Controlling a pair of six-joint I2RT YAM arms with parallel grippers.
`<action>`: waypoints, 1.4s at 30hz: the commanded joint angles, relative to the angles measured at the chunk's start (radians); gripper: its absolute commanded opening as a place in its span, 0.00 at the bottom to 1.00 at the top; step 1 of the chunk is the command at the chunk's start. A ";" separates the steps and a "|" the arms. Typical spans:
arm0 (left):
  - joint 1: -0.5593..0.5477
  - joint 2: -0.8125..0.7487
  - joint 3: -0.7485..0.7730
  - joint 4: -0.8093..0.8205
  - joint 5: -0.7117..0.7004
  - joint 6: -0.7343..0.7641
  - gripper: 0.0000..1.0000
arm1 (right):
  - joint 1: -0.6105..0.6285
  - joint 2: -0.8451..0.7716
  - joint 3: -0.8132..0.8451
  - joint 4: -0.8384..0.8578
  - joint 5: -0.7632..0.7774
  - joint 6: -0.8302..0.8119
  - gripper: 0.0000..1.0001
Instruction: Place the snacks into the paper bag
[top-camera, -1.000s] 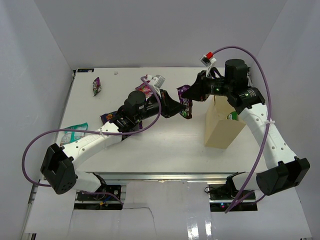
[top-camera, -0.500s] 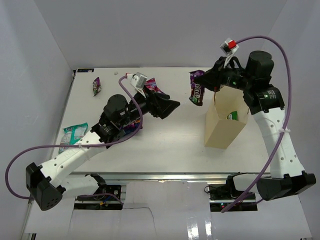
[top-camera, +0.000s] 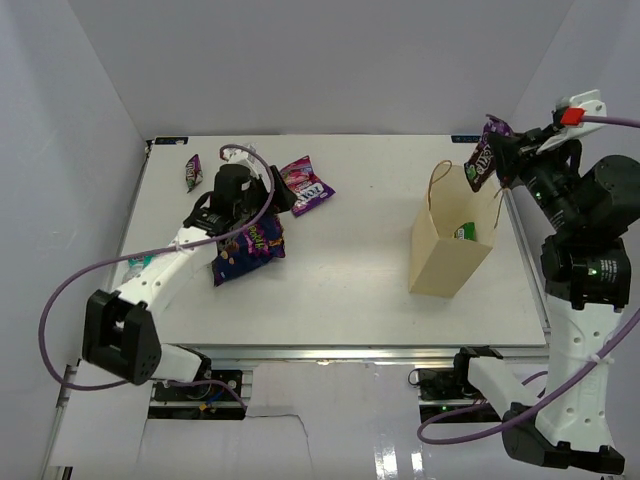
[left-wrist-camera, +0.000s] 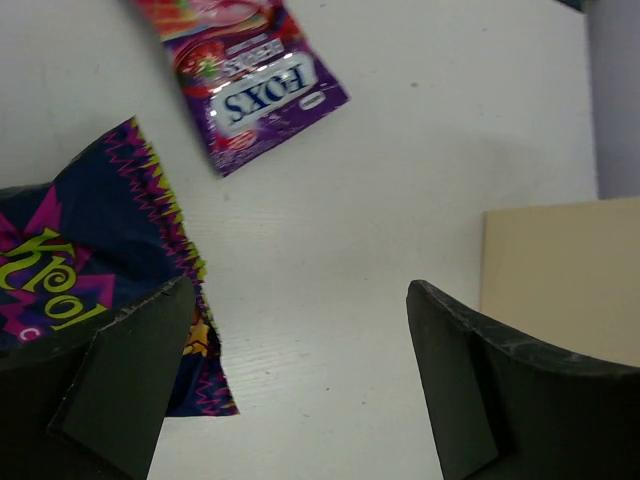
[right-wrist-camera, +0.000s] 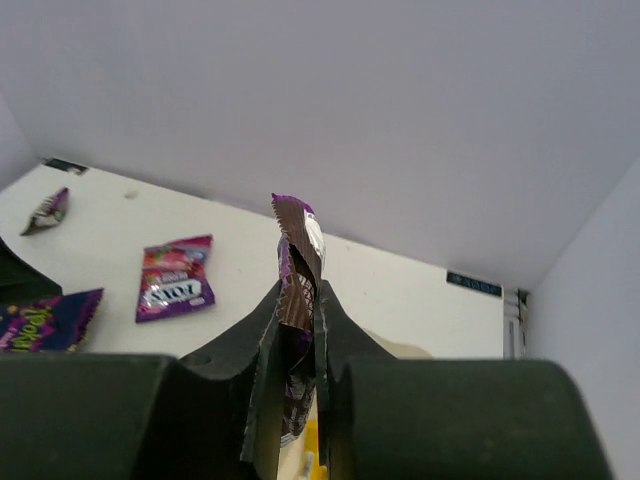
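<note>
The tan paper bag (top-camera: 440, 255) stands upright at the right of the table, its mouth open, with a green-white packet (top-camera: 466, 232) inside. My right gripper (top-camera: 503, 160) hangs above the bag's far right rim, shut on a small dark purple bar (top-camera: 481, 160) that sticks up between the fingers (right-wrist-camera: 297, 290). My left gripper (top-camera: 279, 198) is open and holds nothing (left-wrist-camera: 300, 370). It hovers over the right edge of the big purple bag (top-camera: 250, 250) (left-wrist-camera: 70, 270). The pink-red bag (top-camera: 306, 183) (left-wrist-camera: 250, 80) lies beyond it. Another dark purple bar (top-camera: 193, 172) lies far left.
A pale teal packet (top-camera: 136, 264) peeks out from under the left arm near the table's left edge. White walls close in the table on three sides. The paper bag's side (left-wrist-camera: 560, 270) shows at the right of the left wrist view.
The left gripper opened, let go of the dark purple bar and drew back left over the big purple bag. The right gripper carried the bar up and right, above the paper bag.
</note>
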 joint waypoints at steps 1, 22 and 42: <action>0.040 0.080 0.098 -0.089 -0.001 -0.066 0.97 | -0.007 0.003 -0.110 -0.006 0.154 -0.068 0.08; 0.093 0.891 0.789 -0.276 -0.039 -0.086 0.83 | -0.008 -0.055 -0.261 -0.022 -0.036 -0.221 0.98; 0.136 0.938 0.832 -0.109 0.353 0.022 0.06 | -0.008 -0.124 -0.244 -0.029 -0.344 -0.322 1.00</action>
